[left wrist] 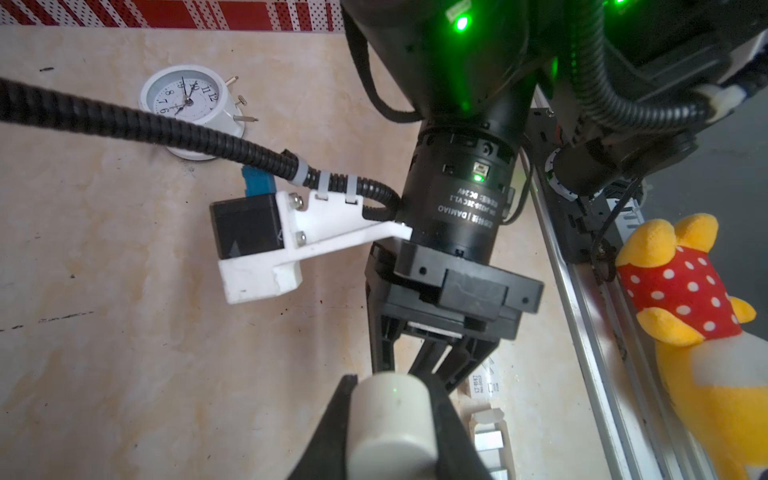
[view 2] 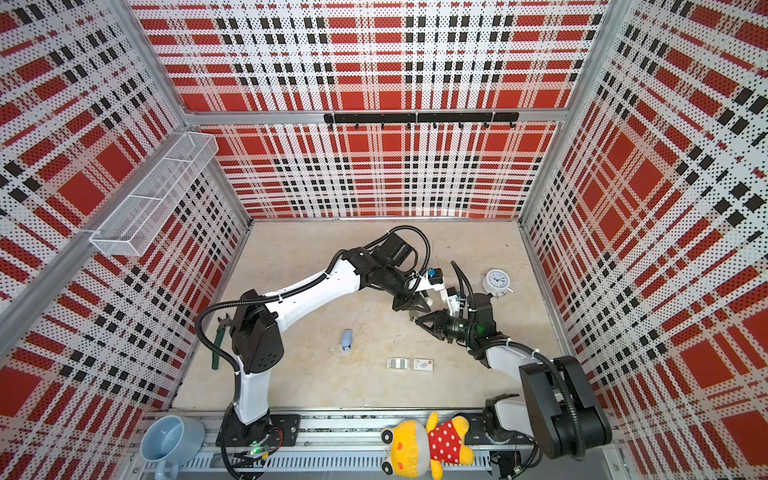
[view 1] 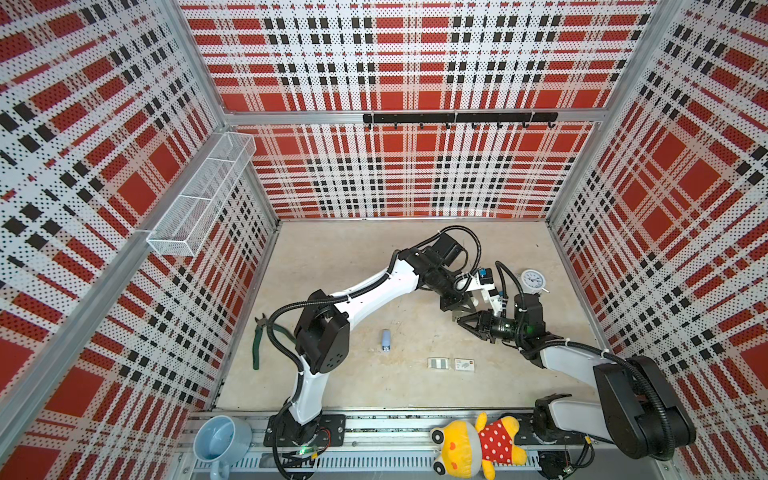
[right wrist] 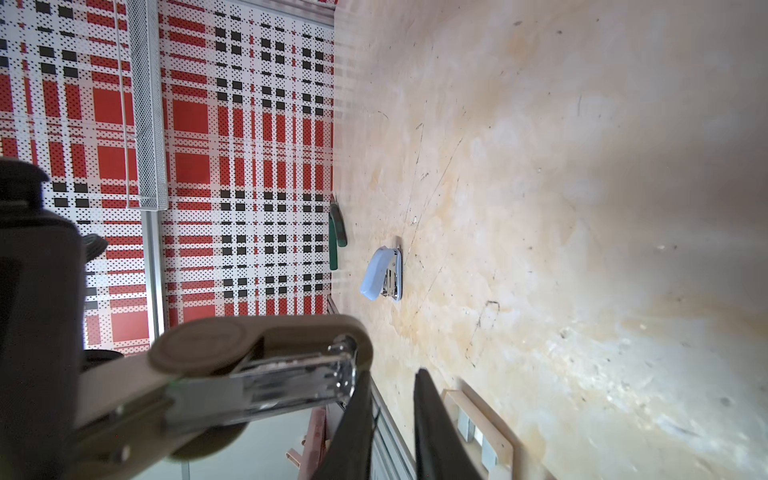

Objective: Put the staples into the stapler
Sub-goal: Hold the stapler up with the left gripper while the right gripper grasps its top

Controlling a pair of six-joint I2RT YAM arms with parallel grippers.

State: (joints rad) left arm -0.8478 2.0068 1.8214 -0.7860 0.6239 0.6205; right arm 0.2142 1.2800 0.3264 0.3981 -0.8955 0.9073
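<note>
Arms [view 1: 365, 291] meet over the tabletop's [view 1: 332, 270] right half: left gripper [left wrist: 390, 399] clenched on a grey-beige stapler [right wrist: 257, 361], right gripper [right wrist: 390, 374] just beside it, jaws narrowly parted, gripping nothing. Blue stapler [view 1: 386, 340] lies mid-tabletop; white card tray [view 1: 430, 364] near the front edge holds the staples [view 1: 439, 364]

Staples [view 1: 439, 364] too small; pliers [view 1: 255, 353] partly hidden.

My left gripper [left wrist: 390, 415] is clamped tight, and my right gripper [right wrist: 392, 395] sits tip-to-tip with it, jaws just slightly apart.
</note>
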